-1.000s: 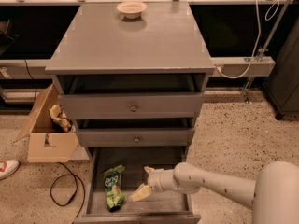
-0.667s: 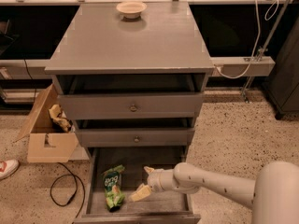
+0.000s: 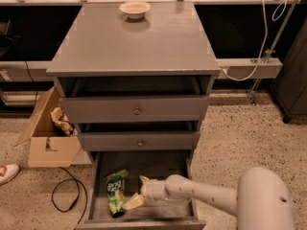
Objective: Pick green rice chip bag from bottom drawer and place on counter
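The white arm's two-finger gripper (image 3: 137, 191) sits low inside the wide, shallow, grey wooden bottom drawer (image 3: 144, 220). Its pale fingers are spread apart and hold nothing, the lower one just beside the small, crinkled, bright green rice chip bag (image 3: 115, 191). The bag lies on the weathered plank floor, left of centre, near the low front edge. The drawer is pulled out, open from above. The large, smooth, flat grey counter (image 3: 139, 47) carries a shallow pale bowl (image 3: 135, 8) at its far edge.
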